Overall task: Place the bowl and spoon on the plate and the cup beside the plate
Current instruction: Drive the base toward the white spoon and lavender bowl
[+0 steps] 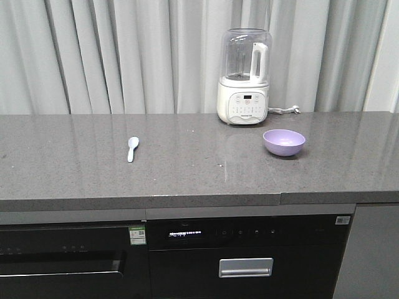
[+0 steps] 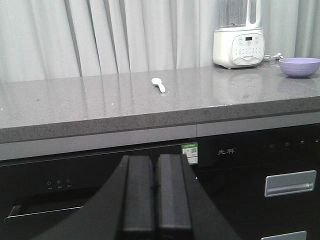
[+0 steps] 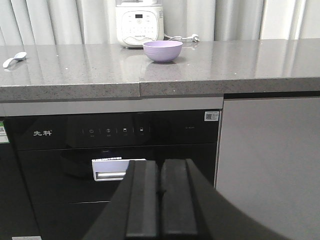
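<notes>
Grey bench (image 1: 187,174): spoon (image 1: 132,148) left of centre, bowl (image 1: 284,142) back right; plate, cup not seen. Left gripper (image 2: 155,200) and right gripper (image 3: 160,200) are clenched, empty, in front of the front edge. Nothing begun; opening and reaching are judged next.

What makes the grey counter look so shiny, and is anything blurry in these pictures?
Front view: the counter mirrors the white blender as a pale streak beside the bowl; all sharp. Left wrist view: the curtains look washed out, the left gripper dark and soft-edged. Right wrist view: the right gripper likewise.
</notes>
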You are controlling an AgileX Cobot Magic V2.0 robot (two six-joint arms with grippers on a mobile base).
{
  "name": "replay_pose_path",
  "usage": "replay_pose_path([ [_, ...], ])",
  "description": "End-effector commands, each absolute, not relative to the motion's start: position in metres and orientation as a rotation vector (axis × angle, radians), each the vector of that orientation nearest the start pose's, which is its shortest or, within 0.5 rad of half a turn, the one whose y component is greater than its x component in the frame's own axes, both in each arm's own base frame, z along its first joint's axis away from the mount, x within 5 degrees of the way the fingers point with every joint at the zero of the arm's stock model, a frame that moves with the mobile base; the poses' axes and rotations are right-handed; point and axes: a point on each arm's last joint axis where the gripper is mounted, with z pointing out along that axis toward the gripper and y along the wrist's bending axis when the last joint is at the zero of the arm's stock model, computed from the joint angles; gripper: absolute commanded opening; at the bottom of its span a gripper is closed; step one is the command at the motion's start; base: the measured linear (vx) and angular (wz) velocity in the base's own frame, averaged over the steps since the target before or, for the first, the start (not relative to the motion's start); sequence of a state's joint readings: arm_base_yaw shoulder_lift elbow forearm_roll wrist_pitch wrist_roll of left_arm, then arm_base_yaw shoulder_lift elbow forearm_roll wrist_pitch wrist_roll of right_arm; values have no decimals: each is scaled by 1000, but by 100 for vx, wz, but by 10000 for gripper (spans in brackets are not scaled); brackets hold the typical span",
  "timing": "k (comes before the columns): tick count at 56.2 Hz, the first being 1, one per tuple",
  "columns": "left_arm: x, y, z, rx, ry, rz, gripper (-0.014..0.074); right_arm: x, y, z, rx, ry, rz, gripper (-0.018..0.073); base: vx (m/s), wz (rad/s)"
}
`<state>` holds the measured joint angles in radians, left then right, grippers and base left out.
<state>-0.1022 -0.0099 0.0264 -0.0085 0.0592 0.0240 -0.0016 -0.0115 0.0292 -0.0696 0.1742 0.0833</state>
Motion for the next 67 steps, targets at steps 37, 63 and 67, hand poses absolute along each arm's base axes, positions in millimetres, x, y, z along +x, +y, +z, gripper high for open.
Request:
replay_pose_path([
  [37, 54, -5, 216, 70, 1446, -85, -3, 57, -1, 194, 15, 1597, -6, -8, 0, 0],
  [63, 54, -5, 216, 70, 1446, -85, -3, 57, -1, 194, 15, 1597, -6, -8, 3, -4],
  [67, 54, -5, 216, 70, 1446, -85, -3, 57, -1, 194, 15, 1597, -6, -8, 11, -10],
])
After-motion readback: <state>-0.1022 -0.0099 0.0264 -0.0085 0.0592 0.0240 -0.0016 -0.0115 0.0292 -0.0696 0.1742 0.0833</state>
